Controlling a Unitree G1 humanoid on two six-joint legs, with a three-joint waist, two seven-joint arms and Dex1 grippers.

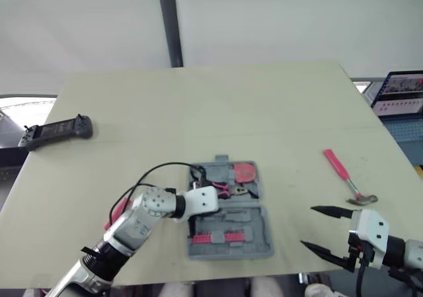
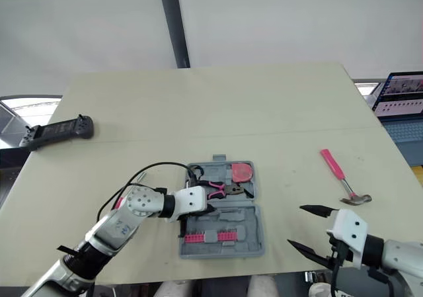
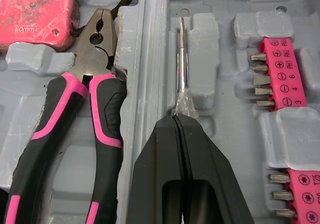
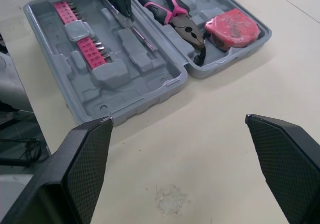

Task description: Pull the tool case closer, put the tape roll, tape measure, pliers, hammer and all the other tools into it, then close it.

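Nearest in, the right gripper [image 1: 307,226] hangs over the front right corner of the counter [image 1: 231,112], fingers spread wide with nothing in them. Across to the left gripper [image 3: 181,120]: its fingers are pinched together on the clear handle of a thin screwdriver [image 3: 183,54]. The shaft points straight away from the fingertips, along a groove in the near half of the open tool case [image 1: 254,234], which sits at the front edge. Looks like it only needs letting go. Over the hinge, in the far half, the pliers [image 3: 95,84] and tape measure [image 3: 35,14] sit in place. Now the hammer [image 1: 340,170], out on the bare counter, well right of the case. Its head is toward the right gripper and its pink handle runs away and leftward. It lies just beyond the right fingers and well apart from the left, so my call is the right arm reaches forward for it.
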